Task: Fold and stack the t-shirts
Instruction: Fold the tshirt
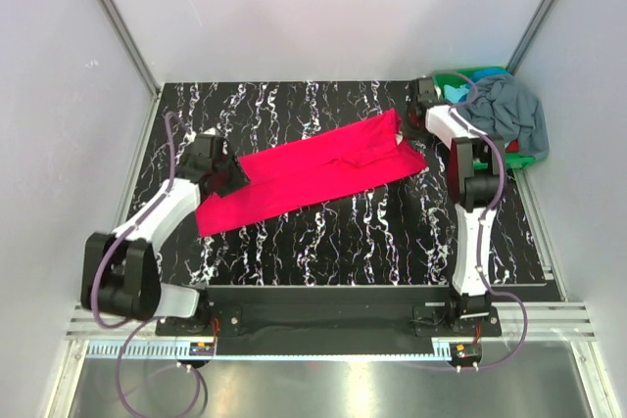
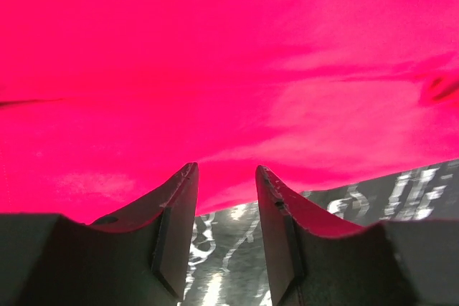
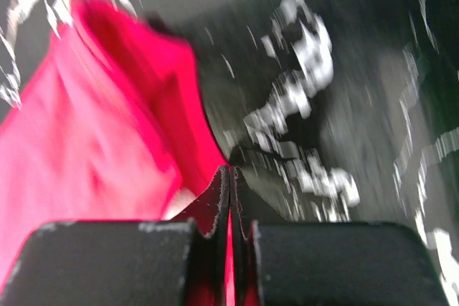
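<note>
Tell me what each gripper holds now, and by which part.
The right gripper is shut and empty beside the magenta t-shirt, near the far right corner. The left gripper is open at the shirt's other end and holds nothing.

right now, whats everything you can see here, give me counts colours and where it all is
magenta t-shirt: 1, bright pink-red, spread aslant across the middle of the table
grey-blue t-shirt: 1, slate, heaped over the bin
teal t-shirt: 1, light teal, a small part showing in the bin beside the grey-blue one
green bin: 1, green, at the table's far right corner
table: 1, black with white veining, under the magenta t-shirt
left pincer: 1, black, open, at the magenta t-shirt's left end
right pincer: 1, black, shut and empty, beside the magenta t-shirt at its far right end
</note>
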{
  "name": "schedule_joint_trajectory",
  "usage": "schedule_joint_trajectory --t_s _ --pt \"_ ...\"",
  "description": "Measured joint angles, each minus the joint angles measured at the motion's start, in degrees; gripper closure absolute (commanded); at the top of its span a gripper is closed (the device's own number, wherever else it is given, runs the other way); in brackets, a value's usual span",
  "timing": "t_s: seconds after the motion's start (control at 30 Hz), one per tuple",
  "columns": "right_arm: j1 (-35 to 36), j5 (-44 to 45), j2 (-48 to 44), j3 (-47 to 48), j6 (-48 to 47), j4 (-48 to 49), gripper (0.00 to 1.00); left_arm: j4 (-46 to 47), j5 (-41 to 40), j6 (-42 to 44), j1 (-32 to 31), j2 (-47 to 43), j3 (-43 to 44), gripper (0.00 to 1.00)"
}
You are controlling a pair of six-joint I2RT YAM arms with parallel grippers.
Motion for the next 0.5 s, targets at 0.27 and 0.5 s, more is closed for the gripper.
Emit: schedule_joint_trajectory --t_s 0.27,0.5 --pt "-0.09 -0.39 7.61 12.28 -3.65 -2.01 0.99 -0.57 2.27 3.02 -3.82 7.96 -1.46 0.60" --pt "-0.13 -1.03 5.81 16.61 -4.46 -3.89 0.97 1.51 3.69 0.24 -5.09 11.41 -5.27 0.59"
